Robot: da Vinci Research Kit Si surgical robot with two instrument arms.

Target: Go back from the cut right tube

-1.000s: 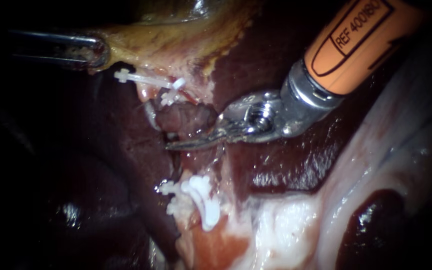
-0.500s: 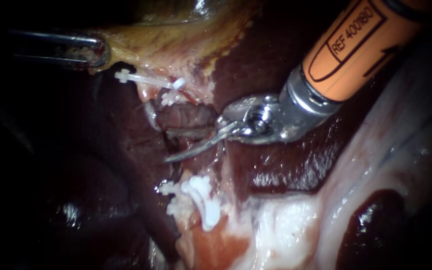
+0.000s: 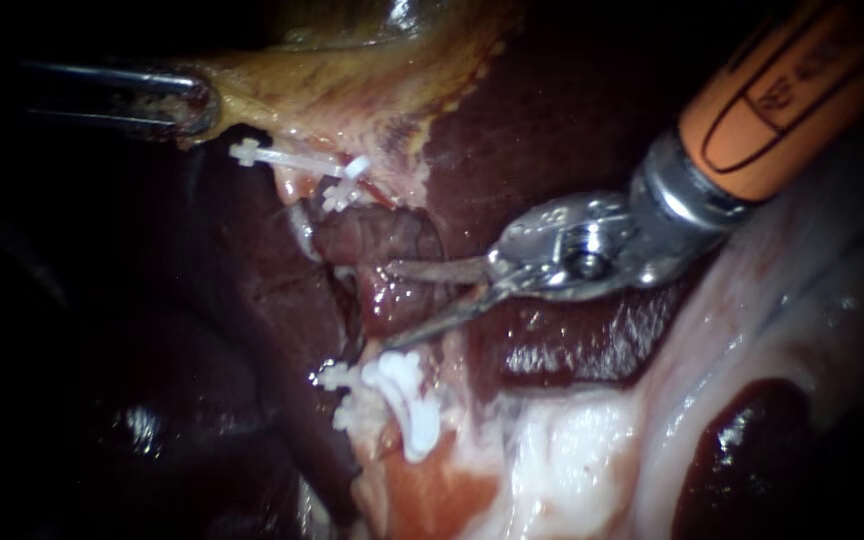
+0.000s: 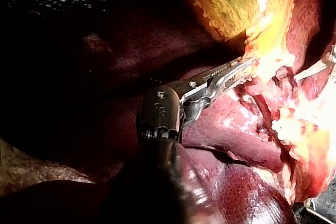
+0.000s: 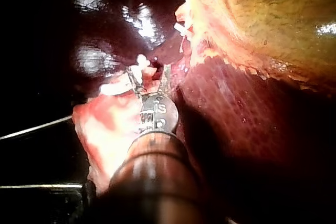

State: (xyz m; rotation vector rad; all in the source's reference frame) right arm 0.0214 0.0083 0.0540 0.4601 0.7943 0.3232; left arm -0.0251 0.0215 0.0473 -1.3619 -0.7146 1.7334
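Endoscope view: the right instrument (image 3: pixel 392 306) has its blades parted just beside the cut tube (image 3: pixel 367 240), which lies between the upper clips (image 3: pixel 297 160) and the lower clips (image 3: pixel 402 400). It should withdraw straight along its shaft, clear of both, while the left instrument (image 3: pixel 192 105) clamps the gallbladder (image 3: pixel 352 85).

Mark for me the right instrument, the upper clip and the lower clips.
right instrument (image 3: pixel 387 305), endoscope view, midway between its open jaws' tips
upper clip (image 3: pixel 297 159), endoscope view, middle of its white bar
lower clips (image 3: pixel 408 398), endoscope view, the large curved clip's middle

Surgical bench setting: glistening dark liver (image 3: pixel 552 130), yellowish gallbladder (image 3: pixel 352 80), small white clips (image 3: pixel 407 400).
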